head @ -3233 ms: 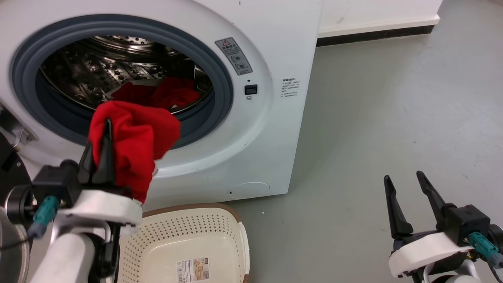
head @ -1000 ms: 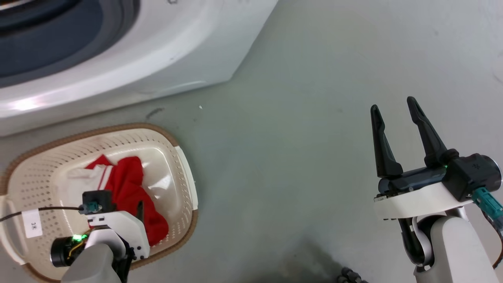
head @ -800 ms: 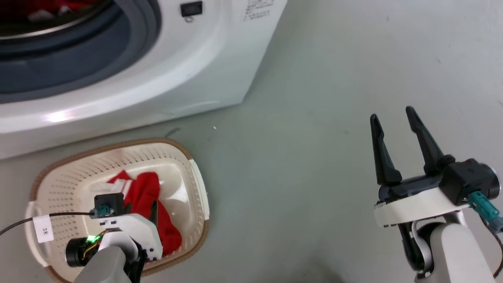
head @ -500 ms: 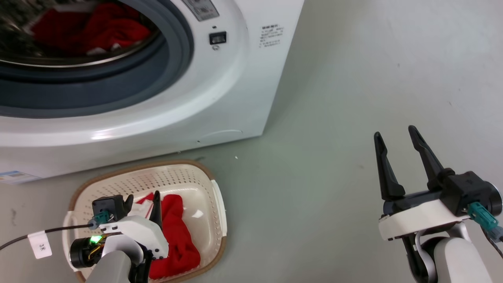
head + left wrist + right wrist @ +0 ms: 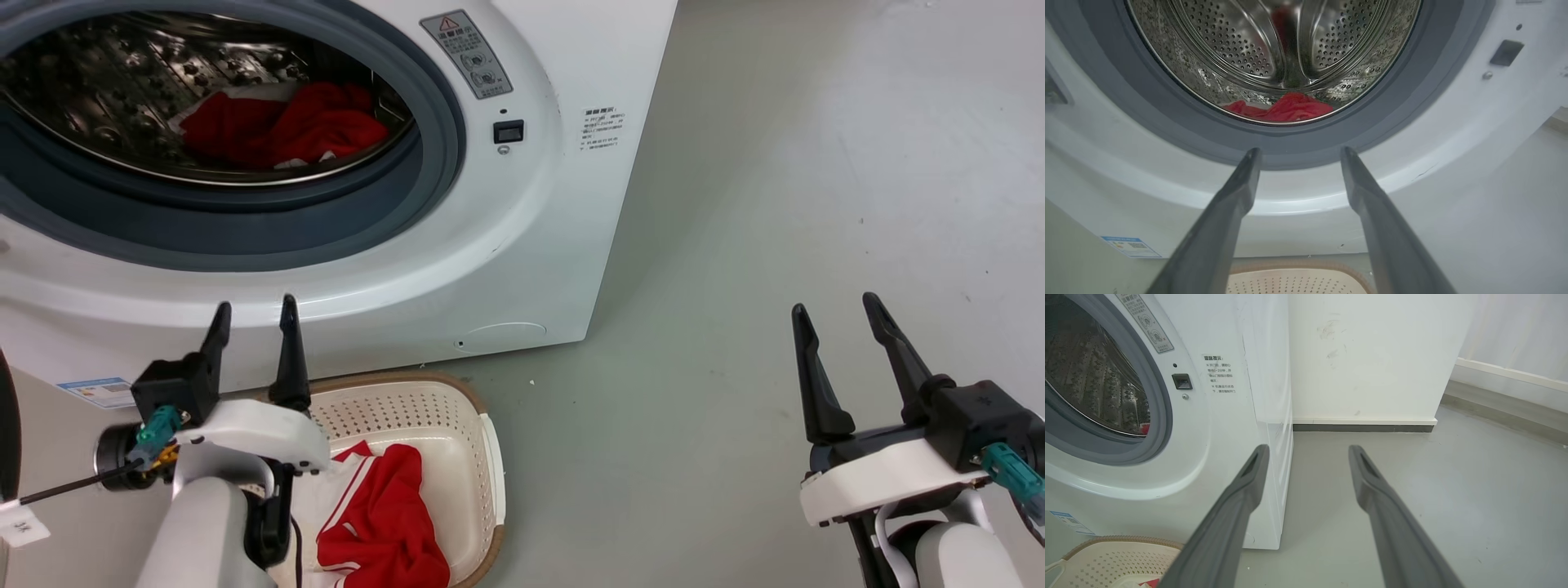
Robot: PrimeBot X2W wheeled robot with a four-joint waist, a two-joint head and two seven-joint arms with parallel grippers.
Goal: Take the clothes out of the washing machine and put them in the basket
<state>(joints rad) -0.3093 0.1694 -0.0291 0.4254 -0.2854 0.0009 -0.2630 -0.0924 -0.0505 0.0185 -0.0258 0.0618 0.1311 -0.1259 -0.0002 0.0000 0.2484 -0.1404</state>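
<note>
The white washing machine [image 5: 539, 237] stands with its porthole uncovered. Red clothes [image 5: 282, 126] lie at the bottom of its steel drum [image 5: 1274, 53], also as red clothes [image 5: 1286, 110] in the left wrist view. A red garment with white striped trim [image 5: 380, 523] lies in the cream basket [image 5: 473, 425] on the floor before the machine. My left gripper [image 5: 253, 314] is open and empty above the basket's back rim, fingers pointing up at the porthole's lower edge. My right gripper [image 5: 837, 314] is open and empty over the bare floor at the right.
Grey floor [image 5: 775, 204] stretches to the right of the machine. A white wall with a dark skirting strip [image 5: 1363, 428] stands behind it. A small label sticker [image 5: 98, 390] sits low on the machine's front, and a warning sticker [image 5: 469, 53] beside the porthole.
My left gripper let go of the red garment, which now lies in the basket, and rose out of the basket. The head camera tilted back up to the porthole. The right gripper kept still.
</note>
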